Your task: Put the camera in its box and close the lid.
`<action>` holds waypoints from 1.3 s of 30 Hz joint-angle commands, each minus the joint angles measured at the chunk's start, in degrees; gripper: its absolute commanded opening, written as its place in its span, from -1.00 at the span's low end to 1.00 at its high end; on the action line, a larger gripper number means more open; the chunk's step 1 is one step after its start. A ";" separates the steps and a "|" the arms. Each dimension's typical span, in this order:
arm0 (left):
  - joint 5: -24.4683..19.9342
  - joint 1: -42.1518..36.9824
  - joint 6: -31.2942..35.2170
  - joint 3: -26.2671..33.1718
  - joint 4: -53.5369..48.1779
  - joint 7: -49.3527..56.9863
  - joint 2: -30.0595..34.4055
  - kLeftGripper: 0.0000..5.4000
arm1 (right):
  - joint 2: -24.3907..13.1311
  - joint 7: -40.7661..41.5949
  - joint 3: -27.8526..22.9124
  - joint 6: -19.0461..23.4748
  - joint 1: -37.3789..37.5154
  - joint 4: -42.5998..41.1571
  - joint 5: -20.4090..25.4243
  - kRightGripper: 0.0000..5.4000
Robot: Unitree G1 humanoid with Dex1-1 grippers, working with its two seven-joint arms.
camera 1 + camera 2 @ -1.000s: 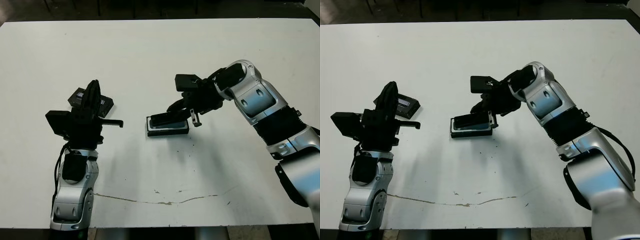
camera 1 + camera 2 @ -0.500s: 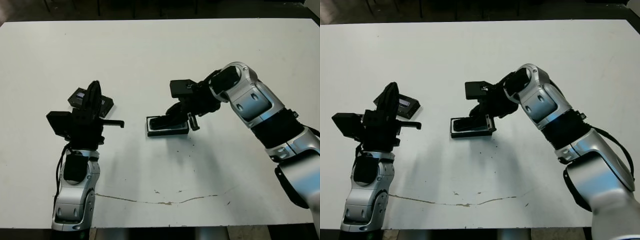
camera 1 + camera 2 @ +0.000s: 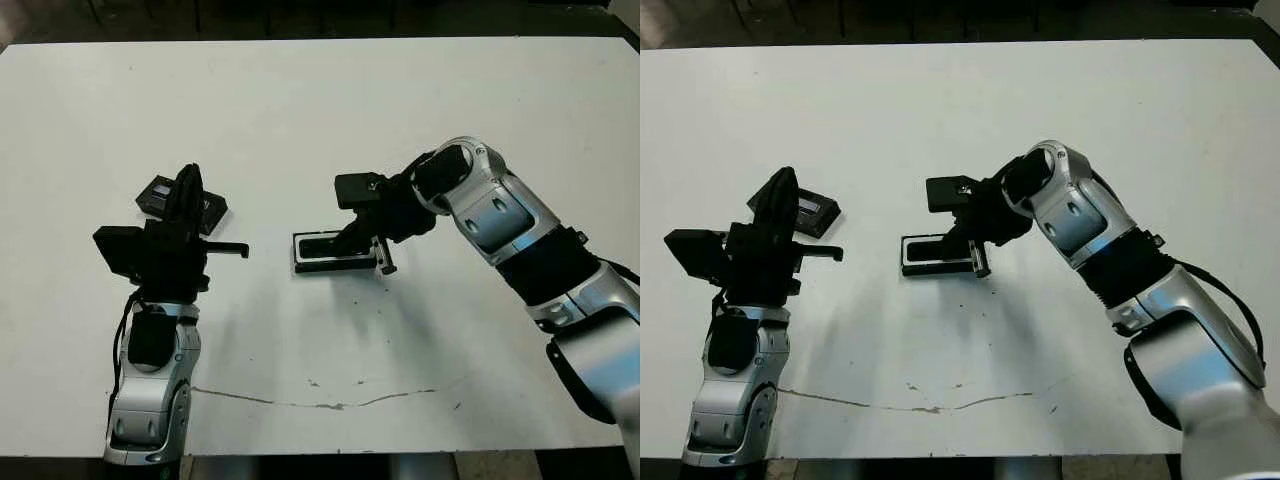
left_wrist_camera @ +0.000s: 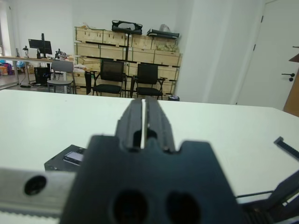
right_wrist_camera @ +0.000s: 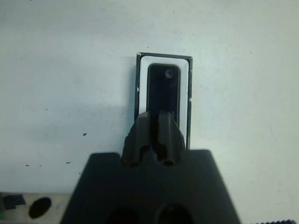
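Right wrist view: camera [image 5: 163, 91] lies in the box [image 5: 141, 98], right claw [image 5: 158, 122] pressed together above it. Lid [image 3: 816, 210] looks light, stiff, slick; grip its long edges.

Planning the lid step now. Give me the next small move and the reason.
Probably lift the right end effector clear of the box: the camera already lies in its white lining, and the lid rests apart by the left end effector.
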 commanded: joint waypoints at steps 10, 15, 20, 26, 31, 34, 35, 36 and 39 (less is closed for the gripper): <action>0.71 1.07 -0.01 -0.13 0.49 0.26 -0.03 -1.00 | -0.04 -2.50 -6.20 -0.36 -0.06 0.29 3.60 -0.99; 0.88 1.30 -0.06 0.26 -0.16 0.14 0.40 -1.00 | -1.54 -4.72 -17.67 4.09 0.48 -3.22 12.07 -0.99; 0.62 2.38 0.83 1.08 -3.17 -0.60 1.47 -1.00 | -1.42 -17.40 -31.52 8.10 8.59 -15.98 19.43 -0.99; -1.77 4.48 1.29 3.58 -8.66 -4.05 5.34 -1.00 | -0.37 -32.04 -39.40 7.05 22.57 -29.07 21.29 -0.99; -3.10 5.75 6.80 6.29 -15.76 -5.24 8.87 -1.00 | 1.69 -42.29 -42.04 5.26 33.79 -35.76 20.79 -0.99; -4.60 4.68 6.14 8.26 -16.03 -7.38 11.29 -1.00 | 3.26 -46.32 -42.59 3.73 38.92 -36.87 21.12 -0.99; -5.19 4.40 6.73 8.83 -16.34 -7.70 11.84 -1.00 | 3.53 -47.20 -42.44 3.26 40.15 -37.20 21.09 -0.99; -5.69 4.19 7.34 9.29 -16.58 -7.85 12.26 -1.00 | 3.63 -48.03 -42.13 3.10 40.93 -37.51 21.04 -0.99; -6.55 3.27 10.38 10.51 -17.72 -7.71 13.63 -1.00 | 4.14 -50.51 -41.41 2.73 43.23 -39.05 20.91 -0.99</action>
